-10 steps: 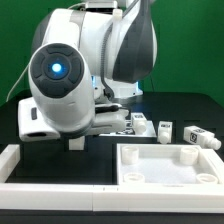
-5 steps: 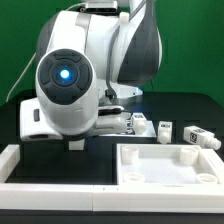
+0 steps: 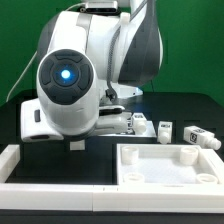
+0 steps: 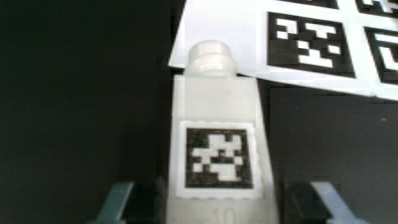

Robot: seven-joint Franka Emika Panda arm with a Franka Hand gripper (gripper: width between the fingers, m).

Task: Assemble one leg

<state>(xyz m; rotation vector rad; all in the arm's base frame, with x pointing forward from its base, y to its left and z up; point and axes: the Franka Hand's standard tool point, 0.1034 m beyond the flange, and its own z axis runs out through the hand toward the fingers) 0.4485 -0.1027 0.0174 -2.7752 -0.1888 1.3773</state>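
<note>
Item: leg (image 4: 217, 120), white, tagged. You are seeing it lying on the bench (image 4: 71, 110) inside the pincer (image 4: 221, 198), which is closed on it and gripping it. Hazard: if you are closing off-centre, one side may be striking first, skewing the leg.

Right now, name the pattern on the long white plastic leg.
A black-and-white marker tag on the long white plastic leg; clearest in the wrist view.
</note>
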